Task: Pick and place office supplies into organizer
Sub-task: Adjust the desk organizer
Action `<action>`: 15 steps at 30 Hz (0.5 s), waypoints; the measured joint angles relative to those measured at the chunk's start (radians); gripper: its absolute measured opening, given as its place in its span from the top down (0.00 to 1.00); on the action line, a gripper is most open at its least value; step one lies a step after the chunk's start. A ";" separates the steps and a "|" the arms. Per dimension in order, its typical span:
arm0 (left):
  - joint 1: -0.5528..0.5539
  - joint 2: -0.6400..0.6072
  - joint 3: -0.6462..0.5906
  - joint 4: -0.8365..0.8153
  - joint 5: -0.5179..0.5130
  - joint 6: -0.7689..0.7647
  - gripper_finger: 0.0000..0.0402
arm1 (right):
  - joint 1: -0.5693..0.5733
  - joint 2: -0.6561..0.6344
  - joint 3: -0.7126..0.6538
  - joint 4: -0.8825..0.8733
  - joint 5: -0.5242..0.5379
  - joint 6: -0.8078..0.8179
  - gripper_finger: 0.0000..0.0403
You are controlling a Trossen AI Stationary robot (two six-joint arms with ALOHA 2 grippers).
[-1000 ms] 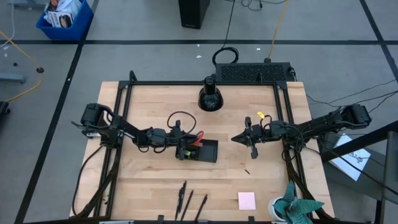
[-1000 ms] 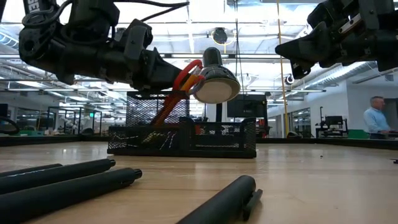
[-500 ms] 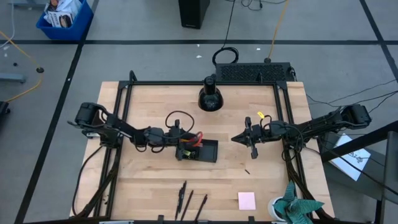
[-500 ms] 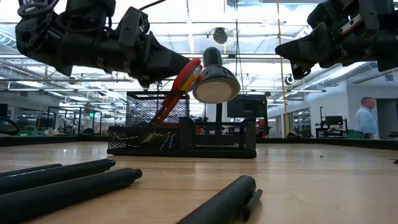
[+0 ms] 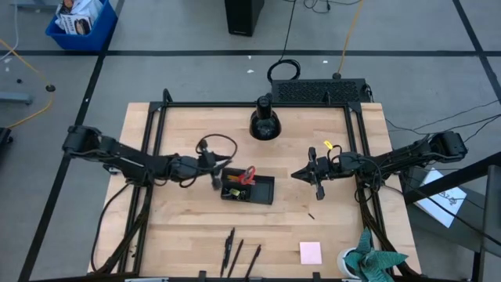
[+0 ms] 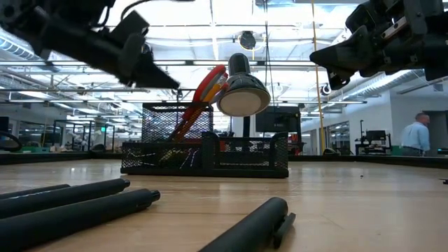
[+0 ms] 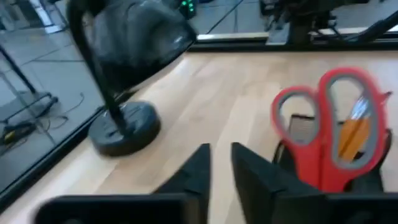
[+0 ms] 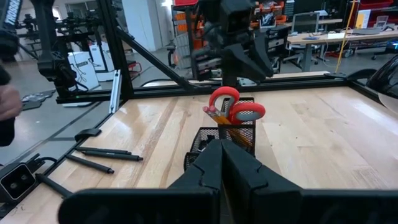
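Observation:
The black mesh organizer (image 5: pixel 258 190) (image 6: pixel 203 157) sits mid-table. Red-handled scissors (image 5: pixel 248 173) (image 7: pixel 336 124) (image 8: pixel 231 107) stand blades-down in its tall compartment beside orange pencils (image 7: pixel 356 130), with the handles sticking up above the rim. My left gripper (image 5: pixel 216 180) (image 6: pixel 171 84) (image 7: pixel 220 155) hovers just left of the organizer, slightly open and holding nothing. My right gripper (image 5: pixel 298 174) (image 8: pixel 221 155) hangs shut above the table, to the right of the organizer. Dark pens (image 5: pixel 237 252) and the pink pad (image 5: pixel 311 252) lie on the table.
A black dome-based lamp (image 5: pixel 265 121) (image 7: pixel 124 124) stands behind the organizer near the far edge. A teal cloth (image 5: pixel 376 262) lies at the near right corner. A black metal frame (image 5: pixel 153 141) borders the table. A person (image 6: pixel 422 129) stands far off in the room.
My left gripper has let go of the scissors' handles and drawn back toward the table's left edge, rising slightly. The scissors stay standing in the organizer's tall compartment, handles up. My right arm has kept still.

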 joint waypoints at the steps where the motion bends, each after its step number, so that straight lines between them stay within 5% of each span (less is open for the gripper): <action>1: 0.013 -0.018 -0.026 0.007 0.005 -0.012 0.91 | 0.000 0.000 0.000 -0.001 0.000 0.000 1.00; 7: 0.138 -0.050 -0.173 0.109 0.094 -0.162 0.97 | 0.000 0.000 0.000 0.001 0.002 0.000 1.00; 15: 0.179 0.034 -0.194 0.204 0.182 -0.219 0.99 | 0.000 0.000 0.000 0.010 0.027 0.000 1.00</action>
